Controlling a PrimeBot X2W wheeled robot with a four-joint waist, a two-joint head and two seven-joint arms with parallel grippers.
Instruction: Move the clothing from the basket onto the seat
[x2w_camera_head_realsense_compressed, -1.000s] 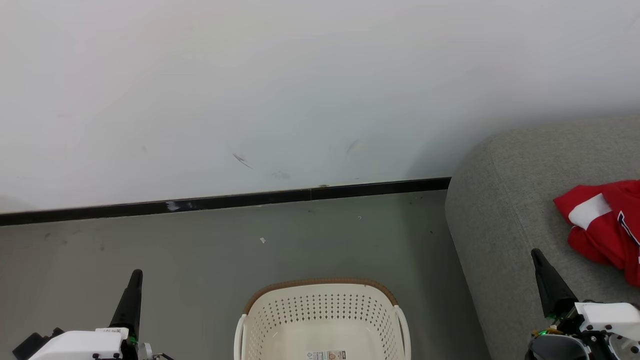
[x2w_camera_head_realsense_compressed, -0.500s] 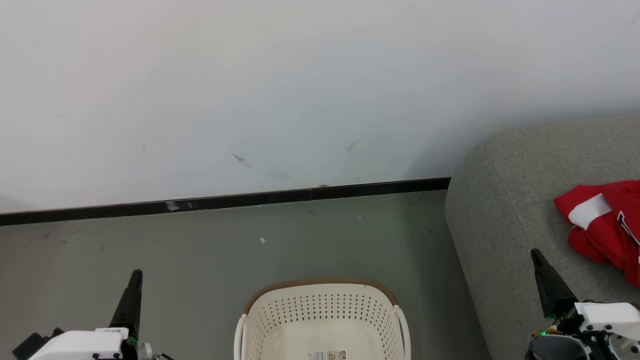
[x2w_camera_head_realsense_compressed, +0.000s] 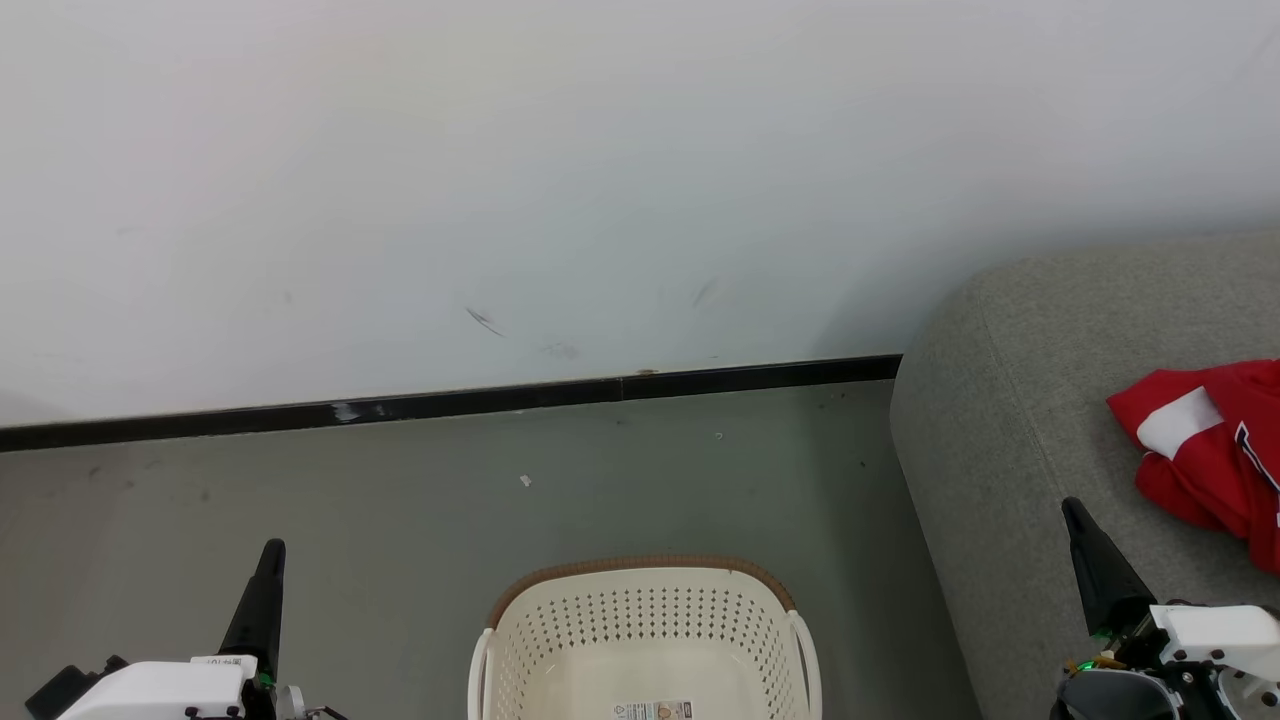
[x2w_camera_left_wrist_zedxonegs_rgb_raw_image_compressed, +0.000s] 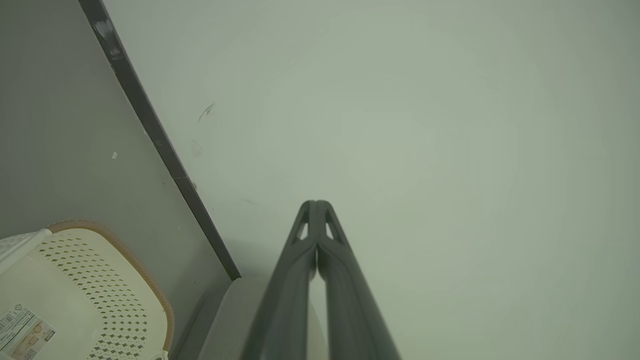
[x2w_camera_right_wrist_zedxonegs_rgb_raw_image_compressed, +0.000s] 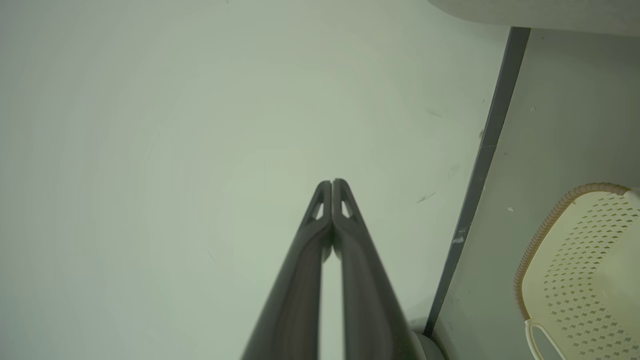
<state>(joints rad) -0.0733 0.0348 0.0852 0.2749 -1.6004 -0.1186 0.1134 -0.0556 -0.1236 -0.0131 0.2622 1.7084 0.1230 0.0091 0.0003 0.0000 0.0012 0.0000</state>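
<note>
print on basket (x2w_camera_head_realsense_compressed: 640, 620) sticker (x2w_camera_head_realsense_compressed: 653, 710) illegible

A bare living-room corner: grey sofa (x2w_camera_head_realsense_compressed: 1010, 420), laundry basket (x2w_camera_head_realsense_compressed: 640, 620), white wall (x2w_camera_head_realsense_compressed: 500, 150), dark skirting (x2w_camera_head_realsense_compressed: 450, 403), grey floor (x2w_camera_head_realsense_compressed: 400, 500).

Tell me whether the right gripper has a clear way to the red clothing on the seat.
Probably yes. The right gripper hangs shut at the near edge of the seat, with bare upholstery between it and the clothing. Nothing blocks the way, though it must open first.
</note>
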